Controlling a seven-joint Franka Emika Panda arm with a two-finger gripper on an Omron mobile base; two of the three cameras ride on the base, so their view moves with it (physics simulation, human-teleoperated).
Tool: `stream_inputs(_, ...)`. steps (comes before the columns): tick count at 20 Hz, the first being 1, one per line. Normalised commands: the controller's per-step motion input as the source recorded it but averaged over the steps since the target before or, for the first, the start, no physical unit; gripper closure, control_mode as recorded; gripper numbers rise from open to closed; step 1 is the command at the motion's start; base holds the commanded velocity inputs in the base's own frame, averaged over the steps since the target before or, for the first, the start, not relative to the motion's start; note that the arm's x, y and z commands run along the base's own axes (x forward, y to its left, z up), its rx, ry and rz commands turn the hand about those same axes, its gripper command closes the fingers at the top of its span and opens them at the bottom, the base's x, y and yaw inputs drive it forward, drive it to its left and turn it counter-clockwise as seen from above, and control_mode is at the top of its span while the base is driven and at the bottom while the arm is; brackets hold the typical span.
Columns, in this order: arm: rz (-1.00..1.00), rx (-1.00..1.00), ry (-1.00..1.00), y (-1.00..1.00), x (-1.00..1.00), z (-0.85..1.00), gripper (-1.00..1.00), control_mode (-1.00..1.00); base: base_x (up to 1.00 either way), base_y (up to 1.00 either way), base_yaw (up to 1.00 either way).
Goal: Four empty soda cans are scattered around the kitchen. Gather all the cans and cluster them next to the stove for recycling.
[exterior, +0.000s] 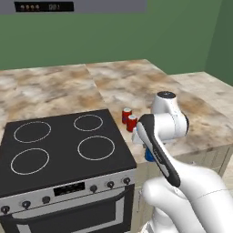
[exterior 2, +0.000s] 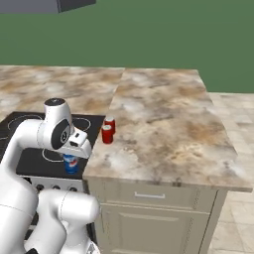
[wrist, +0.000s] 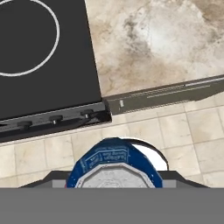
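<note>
Two red soda cans [exterior: 127,114] [exterior: 132,123] stand close together on the counter, just right of the stove [exterior: 63,136], a black cooktop with four white rings. The right base view shows the pair again [exterior 2: 110,123] [exterior 2: 107,134] beside the stove [exterior 2: 32,158]. My gripper [exterior 2: 71,158] [exterior: 148,153] points down at the seam between stove and counter, out past their front edge. It is shut on a blue can with a silver top [exterior 2: 71,163] [wrist: 114,162], which hangs upright over the floor. My arm hides most of this can [exterior: 149,157] in the left base view.
The marbled counter [exterior 2: 163,124] runs right and back from the stove. Below it is a cabinet drawer with a handle [exterior 2: 149,195]. The stove's knob panel [exterior: 68,189] and oven door face me. Beige floor tiles [wrist: 188,127] lie under the hand.
</note>
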Motion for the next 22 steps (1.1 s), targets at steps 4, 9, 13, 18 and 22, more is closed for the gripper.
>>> stream_inputs(4, 0.0, 0.0, 0.0, 0.0, 0.0, 0.0, 1.0, 1.0, 0.16, -0.54, 0.0)
stream_inputs(9, 0.0, 0.0, 0.0, 0.0, 0.0, 0.0, 1.0, 1.0, 0.21, -0.09, 0.05)
stream_inputs(13, 0.0, 0.0, 0.0, 0.0, 0.0, 0.0, 1.0, 1.0, 0.29, 0.0, 0.04)
stream_inputs(18, 0.0, 0.0, 0.0, 0.0, 0.0, 0.0, 1.0, 1.0, 0.62, 0.0, 0.02)
stream_inputs(22, 0.0, 0.0, 0.0, 0.0, 0.0, 0.0, 1.0, 1.0, 0.61, -0.04, 0.04)
